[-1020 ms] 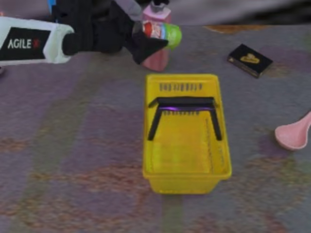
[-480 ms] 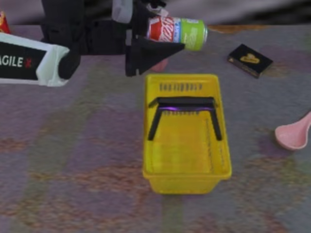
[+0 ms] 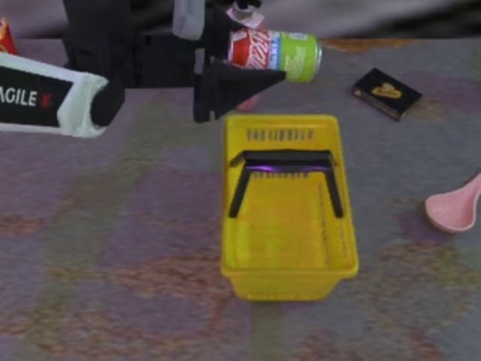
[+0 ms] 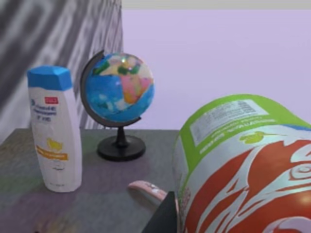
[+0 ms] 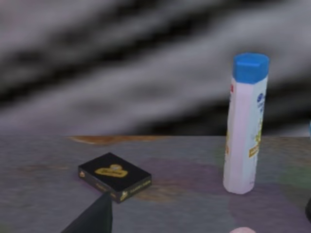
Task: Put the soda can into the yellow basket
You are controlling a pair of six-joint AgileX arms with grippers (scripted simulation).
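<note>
Top view: left gripper (image 3: 229,64) is clamped on the soda can (image 3: 274,53), held on its side in the air, red end at the fingers, lime-green end sticking out toward the desk's right. Can sits beyond the far rim of the yellow basket (image 3: 289,280), not yet over the opening. Basket's black handles (image 3: 285,160) are folded across the far half of the opening, so I'd judge the near half is the cleaner drop zone. To do this step well: carry the can toward the near side until it is past the handle bar and centred between the side walls, lower it inside the rim, only then let go; releasing where it is now would likely hit the rim or the handle and roll off. A pink bottle (image 3: 244,15) stands partly hidden behind the gripper, so avoid swinging back that way. Black box (image 3: 386,92) and pink spoon (image 3: 453,205) lie at the right, well apart from the path. Left wrist view: can (image 4: 243,170) fills the near side, label close to the lens, one dark finger (image 4: 163,218) showing beside it; white shampoo bottle (image 4: 53,131) and globe (image 4: 116,97) stand farther off on the desk, not in the way. Right wrist view: right arm is parked off to the right side, one dark fingertip (image 5: 92,218) visible, cannot tell its finger state; it looks at the black box (image 5: 114,177) and the shampoo bottle (image 5: 245,126).
</note>
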